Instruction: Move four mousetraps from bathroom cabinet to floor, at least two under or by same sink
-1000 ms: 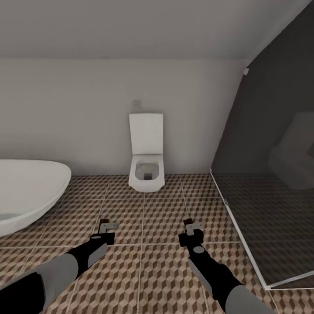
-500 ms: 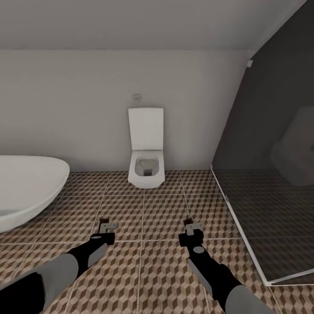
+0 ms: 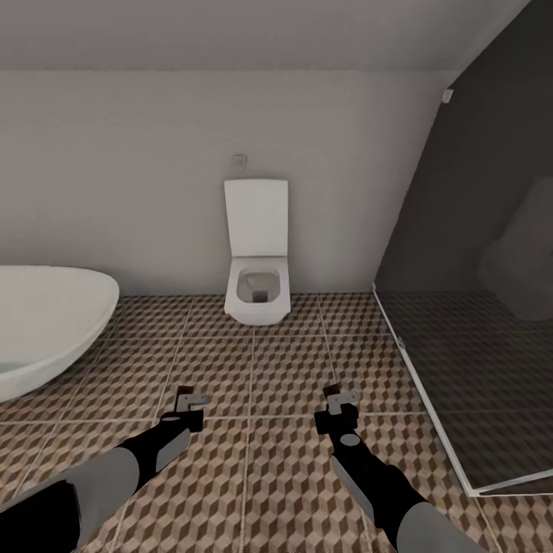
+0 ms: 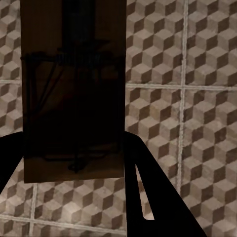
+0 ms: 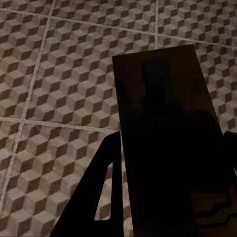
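Two traps: your left gripper (image 3: 192, 402) is clamped on one trap (image 4: 74, 94), your right gripper (image 3: 340, 400) on another (image 5: 168, 138). Your view tipped down since before; the toilet (image 3: 257, 296) sits higher.

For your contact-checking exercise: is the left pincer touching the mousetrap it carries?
Touching. In the left wrist view the mousetrap sits clamped between the left pincer's dark fingers, raised above the floor.

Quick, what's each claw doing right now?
Left gripper: shut on a flat dark-brown wooden mousetrap.
Right gripper: shut on another dark-brown wooden mousetrap.
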Tool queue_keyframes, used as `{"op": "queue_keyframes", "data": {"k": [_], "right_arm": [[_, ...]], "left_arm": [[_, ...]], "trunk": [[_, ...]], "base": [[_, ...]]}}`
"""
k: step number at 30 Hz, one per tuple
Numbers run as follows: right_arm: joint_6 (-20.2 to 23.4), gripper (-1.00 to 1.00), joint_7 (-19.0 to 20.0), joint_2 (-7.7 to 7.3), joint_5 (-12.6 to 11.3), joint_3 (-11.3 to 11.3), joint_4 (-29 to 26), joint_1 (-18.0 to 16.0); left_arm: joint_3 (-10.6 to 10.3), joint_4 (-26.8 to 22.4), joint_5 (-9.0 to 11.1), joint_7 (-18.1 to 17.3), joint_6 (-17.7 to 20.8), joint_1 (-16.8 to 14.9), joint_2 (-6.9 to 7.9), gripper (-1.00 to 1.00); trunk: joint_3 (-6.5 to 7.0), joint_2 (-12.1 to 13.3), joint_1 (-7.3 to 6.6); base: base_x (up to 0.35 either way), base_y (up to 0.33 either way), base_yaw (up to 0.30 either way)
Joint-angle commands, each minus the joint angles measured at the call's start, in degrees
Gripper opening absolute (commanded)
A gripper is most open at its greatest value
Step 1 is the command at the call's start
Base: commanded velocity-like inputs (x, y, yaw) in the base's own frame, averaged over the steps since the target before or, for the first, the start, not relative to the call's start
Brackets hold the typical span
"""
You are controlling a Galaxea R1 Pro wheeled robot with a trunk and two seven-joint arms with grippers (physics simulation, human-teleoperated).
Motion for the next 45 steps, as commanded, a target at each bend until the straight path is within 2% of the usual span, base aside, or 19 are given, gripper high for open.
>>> {"op": "queue_keyframes", "data": {"k": [1, 45], "right_arm": [[0.25, -1.0, -0.37, -0.04, -0.39, 0.29, -0.09, -0.05], [0.23, -1.0, -0.38, 0.12, -0.46, 0.38, -0.09, -0.05]], "left_arm": [[-0.4, -0.23, 0.2, 0.47, 0.27, 0.0, 0.08, -1.0], [-0.4, -0.23, 0.11, 0.47, 0.27, 0.16, -0.01, -1.0]], "trunk": [[-0.33, -0.45, 0.23], [-12.31, -18.1, 9.89]], "base": [[0.0, 0.0, 0.0], [0.0, 0.0, 0.0]]}}
